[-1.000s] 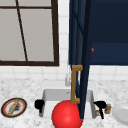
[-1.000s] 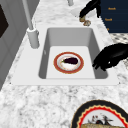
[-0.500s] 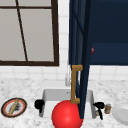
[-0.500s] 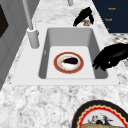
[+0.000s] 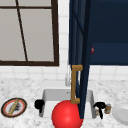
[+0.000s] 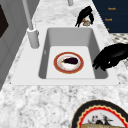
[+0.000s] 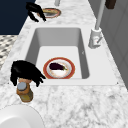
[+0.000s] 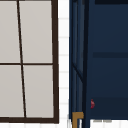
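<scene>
Spice jar sits on your counter, right hand curled over its lid; left hand hangs open, holding nothing.

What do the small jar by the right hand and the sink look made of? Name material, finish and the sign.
Small jar: probably amber glass, glossy brown body, with a grey metal-looking cap. Sink: matt pale grey, evenly shaded; maybe ceramic or composite, hard to say. The right hand hovers just left of the jar.

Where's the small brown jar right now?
The small brown jar stands on the counter right of the sink, just right of the right hand, beside the white plate.
</scene>
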Tool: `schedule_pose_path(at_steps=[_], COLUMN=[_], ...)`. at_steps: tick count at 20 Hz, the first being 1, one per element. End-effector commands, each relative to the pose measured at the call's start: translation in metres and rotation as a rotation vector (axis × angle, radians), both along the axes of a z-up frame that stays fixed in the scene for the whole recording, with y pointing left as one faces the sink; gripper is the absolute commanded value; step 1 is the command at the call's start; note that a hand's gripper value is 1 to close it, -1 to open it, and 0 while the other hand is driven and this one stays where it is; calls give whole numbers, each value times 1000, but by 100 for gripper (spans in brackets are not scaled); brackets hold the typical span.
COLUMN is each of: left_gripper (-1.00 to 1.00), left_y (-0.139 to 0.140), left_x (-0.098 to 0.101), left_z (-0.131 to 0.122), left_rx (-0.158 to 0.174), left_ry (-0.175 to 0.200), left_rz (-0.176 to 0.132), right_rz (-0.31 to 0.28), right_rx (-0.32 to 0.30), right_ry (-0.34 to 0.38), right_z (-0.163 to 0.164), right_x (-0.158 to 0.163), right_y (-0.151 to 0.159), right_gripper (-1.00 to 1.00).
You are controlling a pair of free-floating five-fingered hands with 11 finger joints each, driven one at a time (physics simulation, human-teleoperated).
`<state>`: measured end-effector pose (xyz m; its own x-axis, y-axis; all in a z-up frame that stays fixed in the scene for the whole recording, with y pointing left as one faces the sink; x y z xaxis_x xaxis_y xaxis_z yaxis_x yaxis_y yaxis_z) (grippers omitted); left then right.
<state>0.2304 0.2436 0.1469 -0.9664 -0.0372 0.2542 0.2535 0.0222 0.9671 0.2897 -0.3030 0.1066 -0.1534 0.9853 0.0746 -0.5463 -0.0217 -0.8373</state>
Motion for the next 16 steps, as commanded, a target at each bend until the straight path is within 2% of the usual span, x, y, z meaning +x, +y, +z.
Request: schedule_pose_path(at_steps=[1, 2, 3, 5, 7, 9, 13, 16], left_gripper=[0, 0, 0, 0, 0, 0, 0, 0], left_y=[0, 0, 0, 0, 0, 0, 0, 0], left_x=[0, 0, 0, 0, 0, 0, 0, 0], left_z=[0, 0, 0, 0, 0, 0, 0, 0], left_rx=[0, 0, 0, 0, 0, 0, 0, 0], left_ry=[0, 0, 0, 0, 0, 0, 0, 0], left_rz=[0, 0, 0, 0, 0, 0, 0, 0], right_rz=[-31, -35, -69, -89, -102, -110, -116, -123], right_rx=[1, -12, -26, -67, -81, -80, -44, -50], right_ry=[-43, -26, -32, -106, -135, -134, -72, -71], right_z=[-25, -20, -10, 5, 8, 11, 37, 56], right_x=[-29, -30, -22, -18, -17, -6, 5, 7], right_y=[7, 1, 4, 1, 2, 3, 4, 7], right_gripper=[100, 100, 100, 100, 100, 100, 100, 100])
